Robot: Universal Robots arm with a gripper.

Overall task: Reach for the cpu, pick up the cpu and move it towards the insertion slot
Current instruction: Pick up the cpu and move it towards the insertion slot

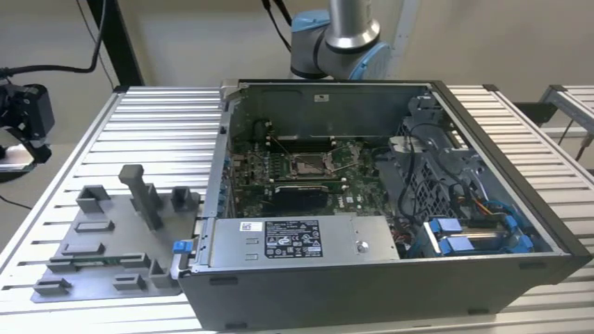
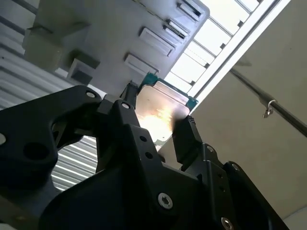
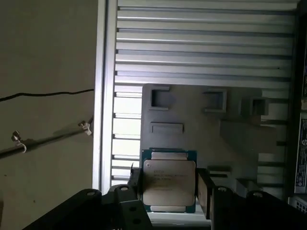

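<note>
The cpu [image 3: 169,184] is a flat square chip with a silvery top and a green edge. My gripper [image 3: 170,191] is shut on it, one black finger [image 3: 135,186] on each side. In the second wrist view the cpu [image 2: 162,109] sits the same way in the gripper [image 2: 157,120]. It hangs above the grey tray [image 3: 192,127], near the table's edge. In the exterior view the insertion slot [image 1: 309,165] is a silver-framed socket on the green board inside the open computer case [image 1: 371,278], to the right of the tray [image 1: 55,289].
Grey fixture blocks [image 1: 139,195] stand on the tray. The ribbed aluminium table [image 1: 158,132] ends close beside the tray, with floor and a thin cable [image 3: 48,96] beyond. The case walls, a power supply [image 1: 297,240] and blue-clipped drive bays [image 1: 464,233] surround the board.
</note>
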